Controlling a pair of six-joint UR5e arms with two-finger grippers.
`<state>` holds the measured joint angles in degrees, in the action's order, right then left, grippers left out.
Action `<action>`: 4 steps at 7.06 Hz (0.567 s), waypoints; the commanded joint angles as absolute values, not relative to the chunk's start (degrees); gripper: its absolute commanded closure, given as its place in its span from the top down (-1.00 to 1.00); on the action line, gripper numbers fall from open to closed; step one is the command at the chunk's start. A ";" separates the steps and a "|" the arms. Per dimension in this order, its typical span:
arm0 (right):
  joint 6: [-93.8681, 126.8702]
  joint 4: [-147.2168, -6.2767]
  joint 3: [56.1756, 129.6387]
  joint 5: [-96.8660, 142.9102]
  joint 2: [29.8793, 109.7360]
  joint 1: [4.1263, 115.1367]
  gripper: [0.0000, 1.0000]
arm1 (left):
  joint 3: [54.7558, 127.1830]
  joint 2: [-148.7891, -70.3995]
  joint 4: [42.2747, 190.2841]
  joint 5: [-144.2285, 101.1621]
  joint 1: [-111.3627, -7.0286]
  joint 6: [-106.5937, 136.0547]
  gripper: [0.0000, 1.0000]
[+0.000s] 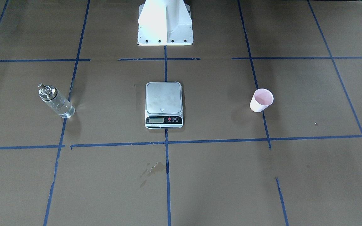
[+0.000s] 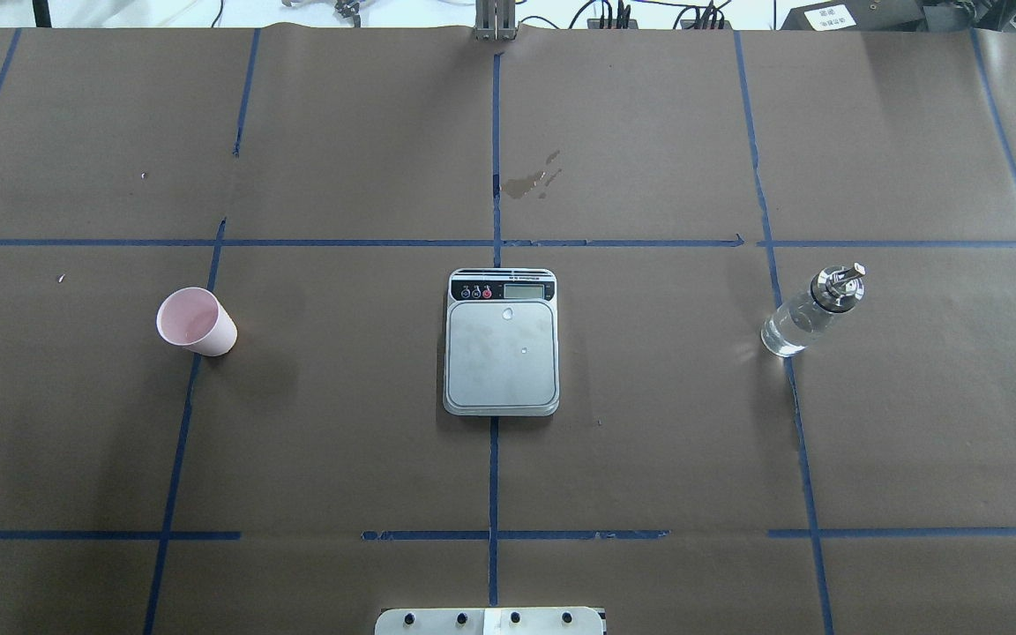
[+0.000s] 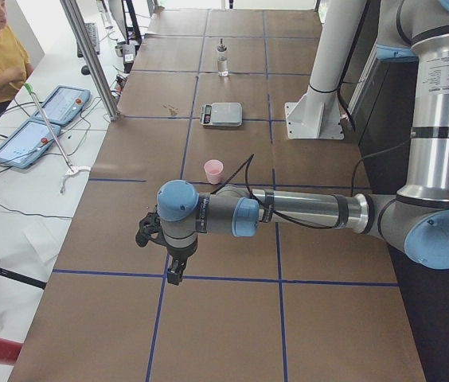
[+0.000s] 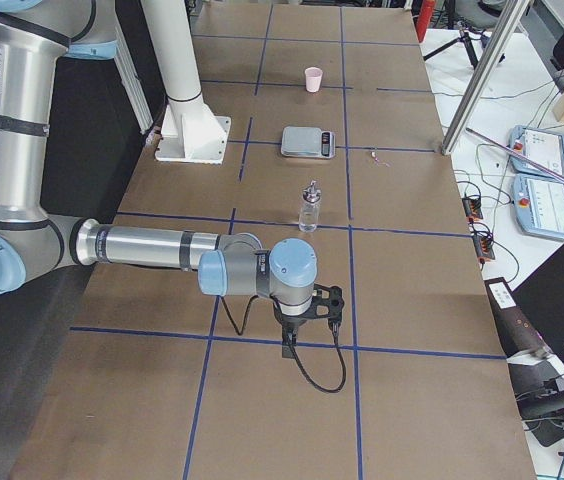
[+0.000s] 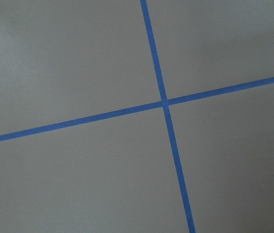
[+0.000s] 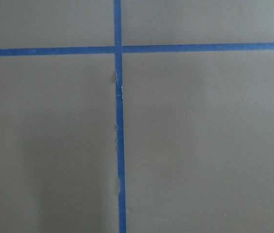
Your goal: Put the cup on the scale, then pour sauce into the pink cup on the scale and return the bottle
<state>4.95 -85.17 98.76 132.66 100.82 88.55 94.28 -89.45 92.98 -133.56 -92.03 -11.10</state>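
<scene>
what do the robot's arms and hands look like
The left arm and right arm are silver metal tubes joined by grey housings with round light-blue caps. Each ends in a small black hand, the left hand and right hand, with a black bracket beside the wrist. A thin black cable loops off the right wrist; another arcs over the left forearm.
</scene>
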 commanded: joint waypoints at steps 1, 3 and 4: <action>5.18 -85.17 98.96 132.71 98.28 87.28 1.00 | 94.40 -89.39 99.55 -133.59 -90.45 -10.90 1.00; 5.36 -82.38 98.79 132.54 94.33 86.67 1.00 | 94.31 -89.47 110.59 -134.56 -90.44 -11.07 1.00; 5.54 -78.96 98.35 132.19 94.05 86.57 1.00 | 93.18 -89.65 121.01 -134.56 -90.44 -10.99 1.00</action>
